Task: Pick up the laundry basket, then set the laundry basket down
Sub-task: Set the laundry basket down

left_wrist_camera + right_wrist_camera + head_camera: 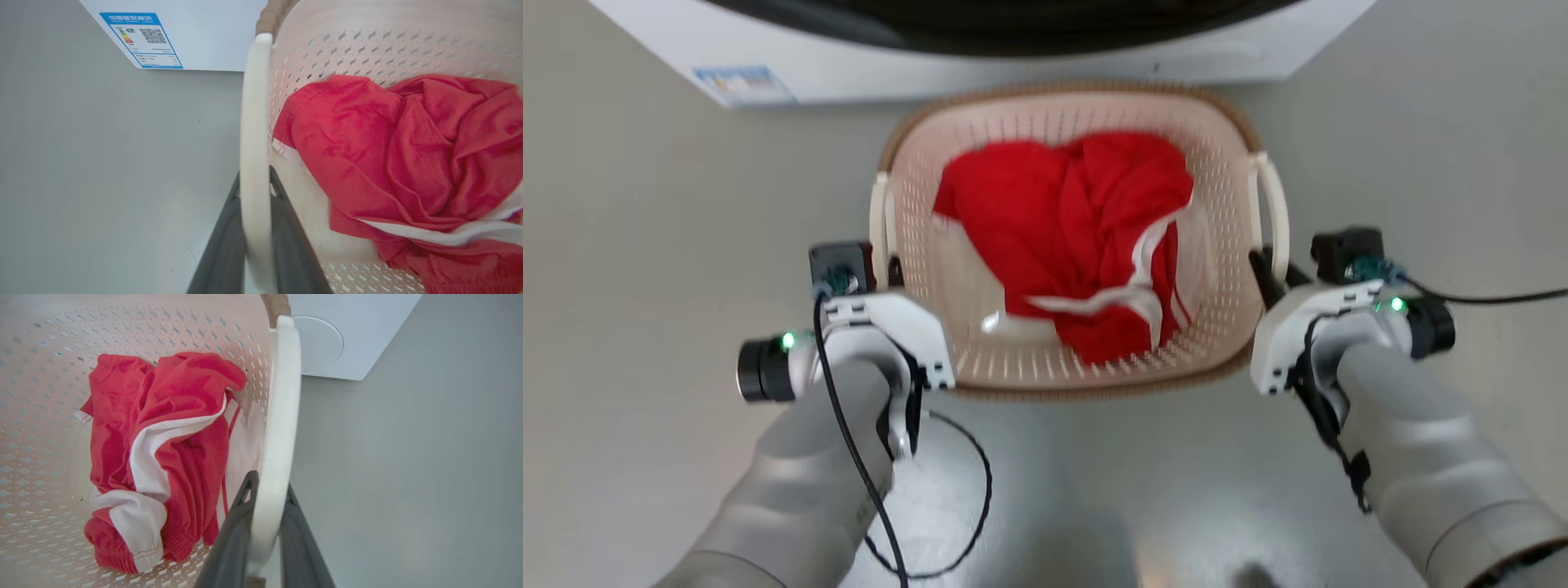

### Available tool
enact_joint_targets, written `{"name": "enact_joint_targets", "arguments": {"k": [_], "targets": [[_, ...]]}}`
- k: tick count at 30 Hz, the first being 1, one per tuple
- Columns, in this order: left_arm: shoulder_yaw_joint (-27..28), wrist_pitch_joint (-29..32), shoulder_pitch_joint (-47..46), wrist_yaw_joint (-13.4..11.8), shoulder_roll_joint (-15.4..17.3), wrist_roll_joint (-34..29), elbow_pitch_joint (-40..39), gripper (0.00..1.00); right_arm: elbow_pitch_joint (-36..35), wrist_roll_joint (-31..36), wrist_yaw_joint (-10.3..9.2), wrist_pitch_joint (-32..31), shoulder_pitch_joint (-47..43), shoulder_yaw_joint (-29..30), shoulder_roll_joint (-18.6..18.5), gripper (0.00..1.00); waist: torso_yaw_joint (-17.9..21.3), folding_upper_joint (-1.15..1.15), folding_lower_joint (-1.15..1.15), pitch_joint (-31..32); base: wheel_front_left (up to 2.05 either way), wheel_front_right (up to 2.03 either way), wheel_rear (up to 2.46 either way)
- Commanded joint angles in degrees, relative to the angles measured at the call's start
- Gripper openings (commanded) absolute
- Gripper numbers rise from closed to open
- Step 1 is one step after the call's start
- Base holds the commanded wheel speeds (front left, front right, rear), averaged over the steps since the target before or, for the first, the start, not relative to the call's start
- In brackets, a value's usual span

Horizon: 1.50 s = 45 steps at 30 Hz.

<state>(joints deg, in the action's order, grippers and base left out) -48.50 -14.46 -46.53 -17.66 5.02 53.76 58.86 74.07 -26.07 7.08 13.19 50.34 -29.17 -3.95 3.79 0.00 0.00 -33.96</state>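
— Jaws first: clamping shut on the left handle (253, 122) with the left gripper (254, 173), pinching the white loop between both dark fingers (220, 253).
— Doing likewise with the right gripper (270, 482), squeezing the right handle (282, 396) at the loop end farther from the washer (1013, 65).
— And placing the laundry basket (1062, 88)?
— Sitting just in front of the washer, roughly centred on its front, pointing the far brown rim at the washer's lower edge.
— Touching there?
— Not telling from above; lying very near, at least. Not telling either whether resting on the floor (645, 204) or hanging clear of it.
— Carrying anything?
— Cradling a crumpled red garment (1062, 220) with white trim, bunched in the bottom.
— Room for moving?
— Leaving bare grey floor open along both sides in front of the washer, and more on the side away from the washer. Closing off the washer side alone.
— Edges worth minding?
— Showing the washer's lower corner with its blue label (141, 38) beyond the left handle. Trailing a black cable loop (980, 490) below the left forearm, farther from the washer than the basket.
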Motion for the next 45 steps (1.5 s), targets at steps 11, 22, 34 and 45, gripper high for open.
{"name": "enact_joint_targets", "arguments": {"k": [11,22,34,45], "targets": [[12.5,-0.5,-2.6,0.4,1.0,-12.2,-6.8,0.00,-1.6,10.3,0.41,1.8,2.9,8.4,0.9,0.00,-0.9,0.00,0.00,-13.3,0.00,0.00,0.00],[19.8,-0.5,-2.5,3.1,-0.1,-20.6,-8.9,0.00,-6.4,19.0,0.41,1.8,1.1,16.9,1.0,0.00,-1.1,0.00,0.00,-16.1,0.00,0.00,0.00],[24.0,-0.5,-3.0,5.5,-1.6,-25.5,-5.6,0.00,-7.7,19.9,0.41,1.8,-0.8,18.4,1.1,0.00,-1.2,0.00,0.00,-16.8,0.00,0.00,0.00],[26.5,-0.5,-3.4,5.9,-2.0,-27.5,-4.7,0.00,-7.5,17.8,0.41,1.8,-0.2,17.7,1.1,0.25,-0.9,0.00,0.00,-17.3,0.00,0.00,0.00]]}}
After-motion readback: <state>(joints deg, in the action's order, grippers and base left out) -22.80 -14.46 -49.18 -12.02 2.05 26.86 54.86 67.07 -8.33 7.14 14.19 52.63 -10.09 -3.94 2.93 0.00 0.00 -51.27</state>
